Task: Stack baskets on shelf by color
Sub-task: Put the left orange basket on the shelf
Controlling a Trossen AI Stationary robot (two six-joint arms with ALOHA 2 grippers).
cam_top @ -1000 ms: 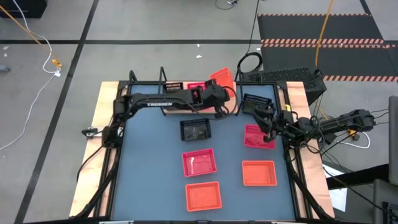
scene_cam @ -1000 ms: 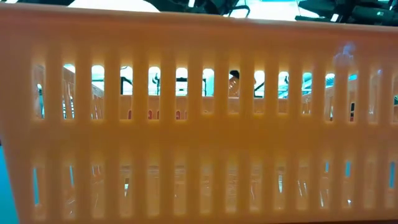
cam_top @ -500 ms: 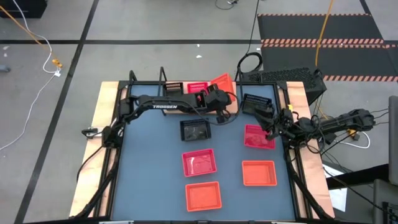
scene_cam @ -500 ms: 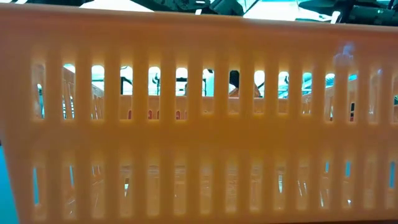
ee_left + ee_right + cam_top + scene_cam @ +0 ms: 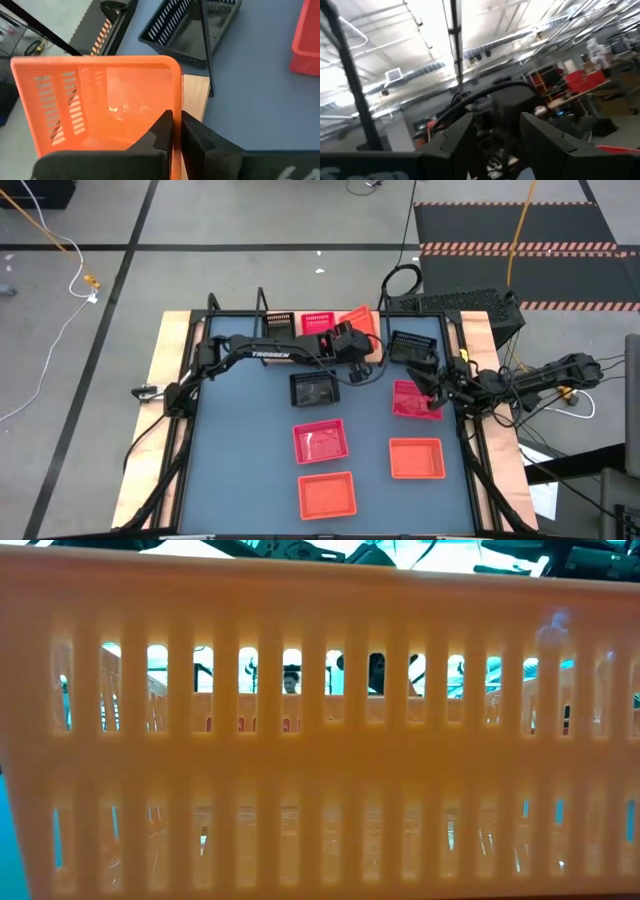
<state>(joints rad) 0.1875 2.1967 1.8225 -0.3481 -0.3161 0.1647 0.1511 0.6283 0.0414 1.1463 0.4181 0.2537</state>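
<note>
My left gripper is shut on an orange basket, which stands tilted over the right end of the shelf. On the shelf sit a black basket and a pink-red basket. On the table lie two black baskets, two pink-red baskets and two orange baskets. My right gripper is open above the right-hand pink-red basket. The low view is filled by an orange basket wall. My left gripper pinches the orange basket's side wall at its rim, one finger inside the basket and one outside. The basket is tipped up on edge, its open side facing the camera, above the shelf plank.
Black wire posts stand up from the shelf's frame. The left arm reaches across the table's far part. Wooden strips border the blue-grey tabletop. Bare tabletop lies at the near left.
My left gripper has lowered the orange basket a little toward the shelf's right end, still shut on it. The right arm has stayed about where it was.
</note>
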